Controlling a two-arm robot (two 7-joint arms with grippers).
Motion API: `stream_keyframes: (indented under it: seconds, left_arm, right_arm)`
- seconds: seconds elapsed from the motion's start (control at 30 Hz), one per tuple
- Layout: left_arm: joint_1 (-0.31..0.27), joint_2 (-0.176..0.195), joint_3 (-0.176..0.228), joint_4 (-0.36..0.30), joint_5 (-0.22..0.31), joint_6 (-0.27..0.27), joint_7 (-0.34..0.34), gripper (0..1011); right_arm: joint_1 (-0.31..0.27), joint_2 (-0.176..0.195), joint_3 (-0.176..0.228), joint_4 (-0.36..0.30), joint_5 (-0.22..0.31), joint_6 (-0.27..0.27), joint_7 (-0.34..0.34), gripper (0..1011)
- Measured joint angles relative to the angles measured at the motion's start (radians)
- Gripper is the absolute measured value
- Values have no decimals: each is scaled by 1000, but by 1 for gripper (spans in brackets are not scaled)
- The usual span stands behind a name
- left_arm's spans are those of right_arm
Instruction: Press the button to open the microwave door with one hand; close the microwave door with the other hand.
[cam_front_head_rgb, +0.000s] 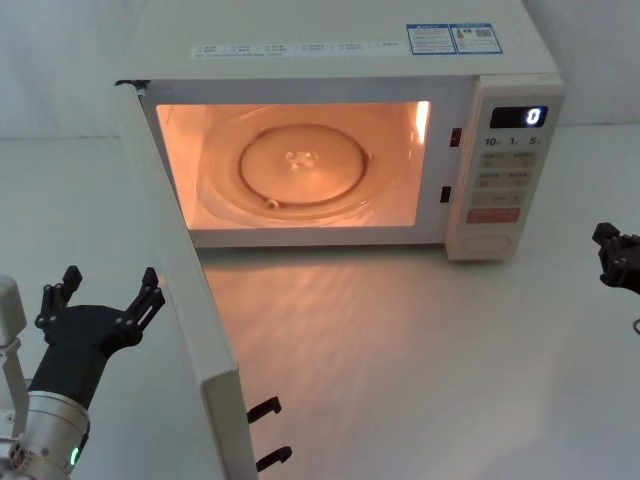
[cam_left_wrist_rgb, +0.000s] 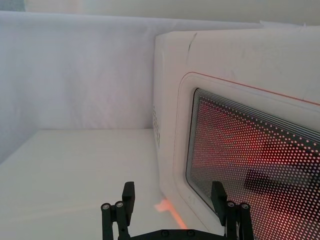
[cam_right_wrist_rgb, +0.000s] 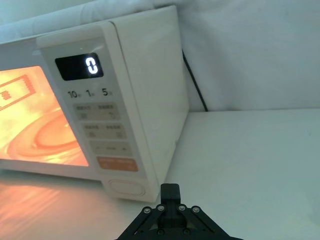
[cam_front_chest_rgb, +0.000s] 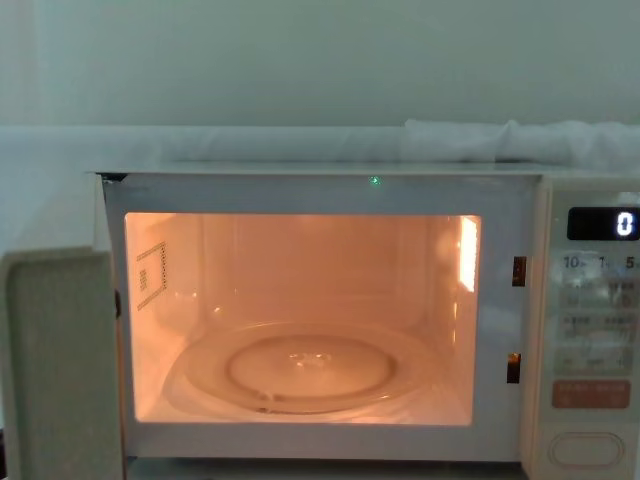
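Left to right, what you've got:

Left hand (cam_front_head_rgb: 105, 300) sits low at the left on the outer side of the microwave door (cam_front_head_rgb: 190, 330), fingers spread, gripping nothing. One fingertip is right next to the door's outer face; you can't tell contact from the head view. In the left wrist view the same hand (cam_left_wrist_rgb: 172, 197) faces the door's dotted window (cam_left_wrist_rgb: 255, 165), with the thin red outline around the frame.

The door stands wide open, swung out toward you on its left hinge, two black latch hooks (cam_front_head_rgb: 268, 432) on its free edge. The cavity (cam_front_chest_rgb: 300, 310) is lit orange, with the glass turntable (cam_front_chest_rgb: 305, 370) inside.

The control panel (cam_front_head_rgb: 508, 170) is on the microwave's right, display (cam_front_head_rgb: 518, 116) reading 0. The button (cam_front_head_rgb: 487, 242) is at the bottom of the panel, just under the orange-red key (cam_front_head_rgb: 493, 214); nothing touches it.

Right hand (cam_front_head_rgb: 618, 258) is at the right edge of the head view, well apart from the panel; you can't tell if it's clenched or released. In the right wrist view it sits back from the button (cam_right_wrist_rgb: 125, 187).

Surface: white tabletop (cam_front_head_rgb: 420, 360), orange glow spilling across it in front of the cavity. Room: white draped fabric (cam_front_chest_rgb: 300, 145) behind the microwave, and a dark cable (cam_right_wrist_rgb: 194, 82) running down behind its right side.
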Motion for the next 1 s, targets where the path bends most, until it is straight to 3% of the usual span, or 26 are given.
stream_keyframes:
  seconds: [0.27, 0.6, 1.0]
  left_arm:
    - [0, 0, 0, 0, 0, 0, 0, 1001]
    - [0, 0, 0, 0, 0, 0, 0, 1001]
    - [0, 0, 0, 0, 0, 0, 0, 1001]
  right_arm:
    - [-22, 11, -10, -14, 29, 2, 0, 0]
    - [-20, 10, -9, -13, 26, 1, -2, 4]
    - [-19, 9, -8, -12, 22, 0, -3, 338]
